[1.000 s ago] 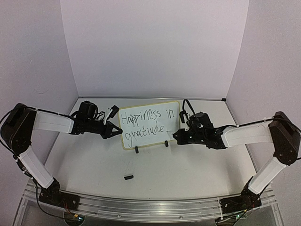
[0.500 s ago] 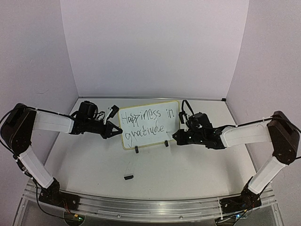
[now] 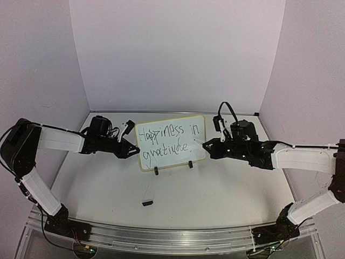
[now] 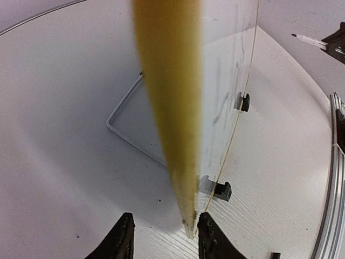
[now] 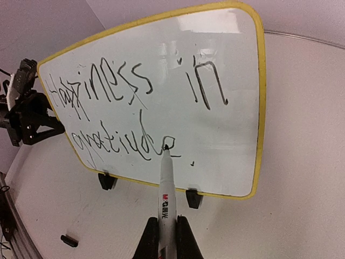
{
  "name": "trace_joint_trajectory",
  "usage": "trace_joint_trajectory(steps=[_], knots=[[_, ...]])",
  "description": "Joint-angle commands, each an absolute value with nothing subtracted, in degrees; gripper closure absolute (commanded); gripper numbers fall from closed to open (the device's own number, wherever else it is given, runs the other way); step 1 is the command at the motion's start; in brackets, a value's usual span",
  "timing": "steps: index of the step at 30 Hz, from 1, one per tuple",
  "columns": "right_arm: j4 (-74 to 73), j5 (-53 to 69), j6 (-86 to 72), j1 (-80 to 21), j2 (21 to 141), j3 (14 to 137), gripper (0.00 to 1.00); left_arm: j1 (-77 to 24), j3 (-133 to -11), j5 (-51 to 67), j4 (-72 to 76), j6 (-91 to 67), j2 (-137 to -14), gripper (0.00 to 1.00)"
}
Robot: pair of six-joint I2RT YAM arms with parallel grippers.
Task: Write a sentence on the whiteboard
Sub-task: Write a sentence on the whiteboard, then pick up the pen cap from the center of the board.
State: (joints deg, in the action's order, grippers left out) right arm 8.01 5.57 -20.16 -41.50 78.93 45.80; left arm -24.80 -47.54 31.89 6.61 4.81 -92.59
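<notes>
The whiteboard (image 3: 173, 159) stands upright on two black clip feet at mid-table, with the sentence (image 3: 167, 138) "Happiness in gratitude" in black on two lines. My left gripper (image 3: 135, 151) is at the board's left edge. In the left wrist view its fingers (image 4: 165, 217) stand apart, the yellow rim (image 4: 172, 97) between them and close to the right finger. My right gripper (image 5: 167, 220) is shut on a white marker (image 5: 164, 186). The marker's tip points at the last letter of the sentence (image 5: 135, 102) and looks slightly off the whiteboard (image 5: 237, 124).
A small black marker cap (image 3: 146, 203) lies on the table in front of the board. A wire stand (image 4: 124, 127) props the board from behind. Walls close the table on the left, back and right. A metal rail (image 3: 161, 237) runs along the near edge.
My left gripper has stayed at the board's left rim. The right arm has drawn back to the right and up, keeping the marker pointed at the end of the second line.
</notes>
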Motion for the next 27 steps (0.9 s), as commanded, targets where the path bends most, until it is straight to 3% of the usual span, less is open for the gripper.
trace_joint_trajectory(steps=[1, 4, 7, 8, 17, 27], knots=[[1.8, 3.4, -18.0, -41.2, 75.2, 45.5, 1.00, -24.6, -47.2, 29.6, 7.0, 4.7, -88.9, 0.53], [0.4, 3.3, -17.9, -41.2, 73.3, 45.0, 1.00, -24.6, -46.5, 28.9, 6.6, 4.1, -87.0, 0.44], [-0.8, 3.5, -17.7, -41.2, 72.1, 44.8, 1.00, -24.7, -44.9, 27.7, 6.0, 2.7, -83.7, 0.20], [-1.7, 3.6, -17.7, -41.1, 71.7, 44.7, 1.00, -25.1, -43.8, 26.9, 6.1, 2.0, -82.0, 0.18], [-4.7, 4.2, -17.0, -40.9, 69.3, 45.2, 1.00, -37.9, -33.5, 16.1, 4.1, -8.9, -68.8, 0.18], [-5.2, 14.9, -16.1, -40.9, 70.1, 47.0, 1.00, -49.9, -31.9, 14.9, -3.9, -11.0, -73.8, 0.23]])
